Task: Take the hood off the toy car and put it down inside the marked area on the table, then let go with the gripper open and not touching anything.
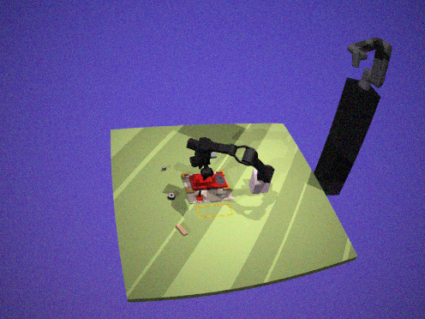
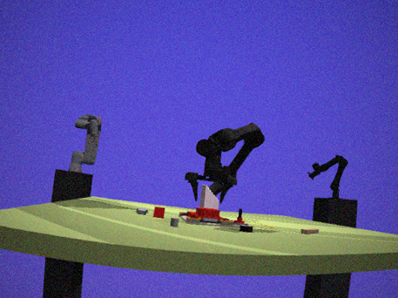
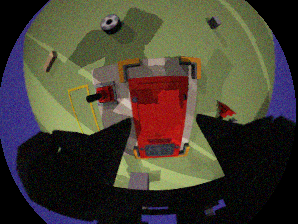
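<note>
The red hood (image 1: 215,184) (image 2: 208,213) (image 3: 160,117) is a raised red block on the car's red body, which has a grey rectangle near one end. It lies on the toy car, whose pale grey base (image 3: 105,76) has orange corner pieces. My gripper (image 1: 206,175) (image 2: 209,200) (image 3: 164,119) is open and empty, pointing down over the hood. In the wrist view its fingers stand to either side of the hood; in the exterior view the tips look a little above it. The marked area, a thin yellow outline (image 1: 216,216) (image 3: 75,111), lies beside the car with nothing in it.
A red piece with a black knob (image 1: 200,197) (image 2: 240,220) (image 3: 105,94) stands on the car's base near the outline. A black wheel (image 1: 171,195) (image 3: 111,23), small grey block (image 1: 164,168) (image 3: 214,22), tan block (image 1: 182,229) (image 3: 50,61) and loose red piece (image 2: 158,213) (image 3: 225,109) lie around.
</note>
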`<state>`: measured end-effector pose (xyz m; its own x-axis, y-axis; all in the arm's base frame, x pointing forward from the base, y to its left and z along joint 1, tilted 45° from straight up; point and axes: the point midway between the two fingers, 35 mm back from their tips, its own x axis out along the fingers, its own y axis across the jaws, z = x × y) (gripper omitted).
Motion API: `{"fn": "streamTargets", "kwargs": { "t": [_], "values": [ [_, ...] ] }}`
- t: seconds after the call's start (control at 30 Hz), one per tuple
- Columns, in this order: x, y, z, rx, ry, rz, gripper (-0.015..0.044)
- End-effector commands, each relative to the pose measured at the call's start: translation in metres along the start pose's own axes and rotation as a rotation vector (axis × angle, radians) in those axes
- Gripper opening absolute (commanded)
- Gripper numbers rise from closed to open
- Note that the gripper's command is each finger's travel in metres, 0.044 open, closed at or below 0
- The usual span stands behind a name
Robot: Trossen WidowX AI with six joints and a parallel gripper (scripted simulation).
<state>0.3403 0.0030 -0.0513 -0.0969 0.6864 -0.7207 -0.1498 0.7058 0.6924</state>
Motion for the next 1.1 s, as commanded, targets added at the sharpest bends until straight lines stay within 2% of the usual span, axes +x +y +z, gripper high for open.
{"fn": "streamTargets", "kwargs": {
  "t": [0.0, 1.07],
  "values": [
    [0.006, 0.001, -0.002, 0.008, 0.007, 0.007, 0.0440],
    [0.022, 0.001, -0.003, 0.008, 0.007, 0.009, 0.0440]
  ]
}}
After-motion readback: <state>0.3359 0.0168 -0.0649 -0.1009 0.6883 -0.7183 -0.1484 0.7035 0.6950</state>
